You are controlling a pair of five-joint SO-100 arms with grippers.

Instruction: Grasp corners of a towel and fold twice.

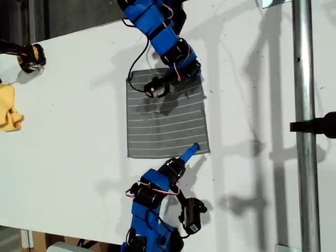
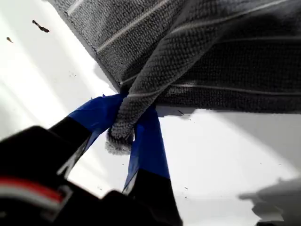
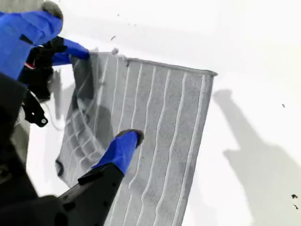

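While my first gripper point(image 2: 129, 134) pinches a towel point(image 1: 165, 118) corner, the cloth lies on the bench point(image 1: 73, 136). My second gripper point(image 3: 123, 149) hovers open over the towel, holding nothing.

A flat white desk point(image 1: 68, 131) carries everything and takes up most of the exterior view. At that view's left edge a small crumpled yellow cloth point(image 1: 9, 107) lies on the desk. Just above it in that view sits a black and yellow object point(image 1: 27, 55), partly cut off and too small to tell what it is. Along the exterior view's right side a shiny metal pole point(image 1: 306, 126) runs from top to bottom, with a black clamp point(image 1: 319, 126) fixed to it halfway down
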